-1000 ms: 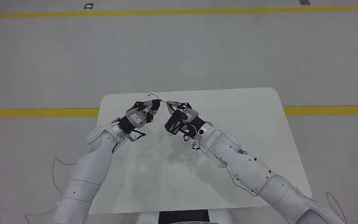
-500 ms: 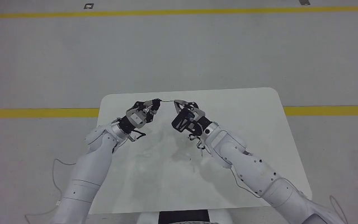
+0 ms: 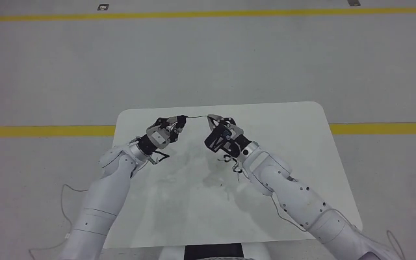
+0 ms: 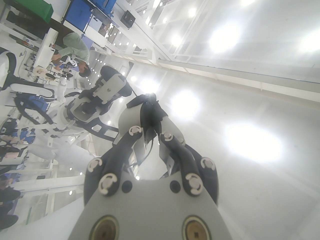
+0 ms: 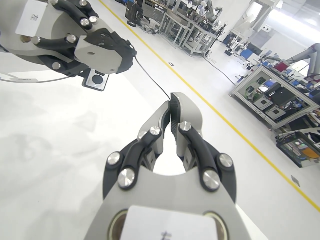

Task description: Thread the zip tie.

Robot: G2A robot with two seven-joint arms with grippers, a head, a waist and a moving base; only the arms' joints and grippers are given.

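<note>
Where the two arms meet above the far part of the white table (image 3: 292, 130), three items are listed, left to right.

Item one: left gripper (image 3: 176, 121), grey shells on black linkages with dark pads. It is closed upon one end of the zip tie. The head is probably held here, though the dark bundle between its pads cannot be made out clearly.

Item two: zip tie (image 5: 152, 81), a thin black plastic strap. It is held in the air clear of the tabletop and drawn in a nearly straight line from one gripper to the other. It is judged very light, springy rather than limp, smooth, and liable to slip or whip aside if one end is released. It is best taken close to the tip, so that little free length is left to bend.

Item three: right gripper (image 5: 171, 106), of like build with ribbed pads. The pads are pressed together on the strap's other end, and nothing else is held.
</note>
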